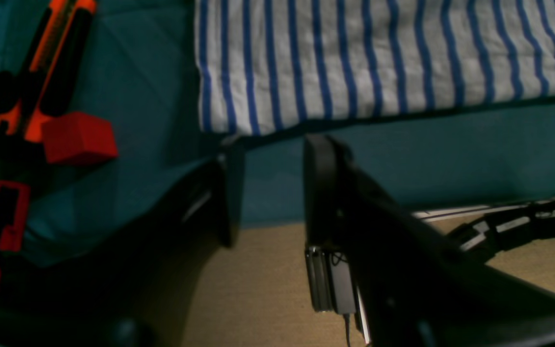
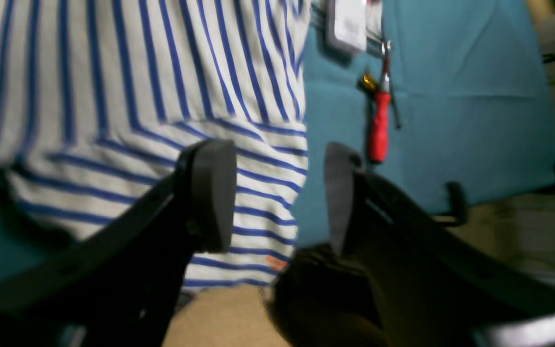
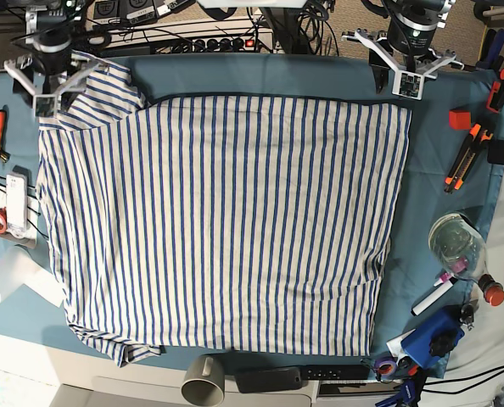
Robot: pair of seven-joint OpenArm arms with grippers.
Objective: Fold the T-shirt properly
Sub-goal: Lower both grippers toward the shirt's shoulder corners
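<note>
The T-shirt (image 3: 222, 220), white with thin blue stripes, lies spread flat on the teal table cloth (image 3: 430, 170). One sleeve (image 3: 91, 97) shows at the far left corner. My right gripper (image 3: 47, 83) hovers over that sleeve. In the right wrist view it (image 2: 277, 154) is open, one finger above the striped cloth (image 2: 128, 96) and the other past its edge. My left gripper (image 3: 405, 72) sits at the far right corner of the shirt. Seen from its wrist it (image 1: 275, 144) is open and empty, just short of the shirt's edge (image 1: 378, 58).
An orange cutter (image 3: 464, 161) and a red block (image 3: 460, 117) lie right of the shirt, also seen as cutter (image 1: 46, 72) and block (image 1: 80, 137). A red screwdriver (image 2: 379, 125) lies at the left. A bottle (image 3: 460, 246), marker (image 3: 434, 292) and cup (image 3: 203, 390) stand near the edges.
</note>
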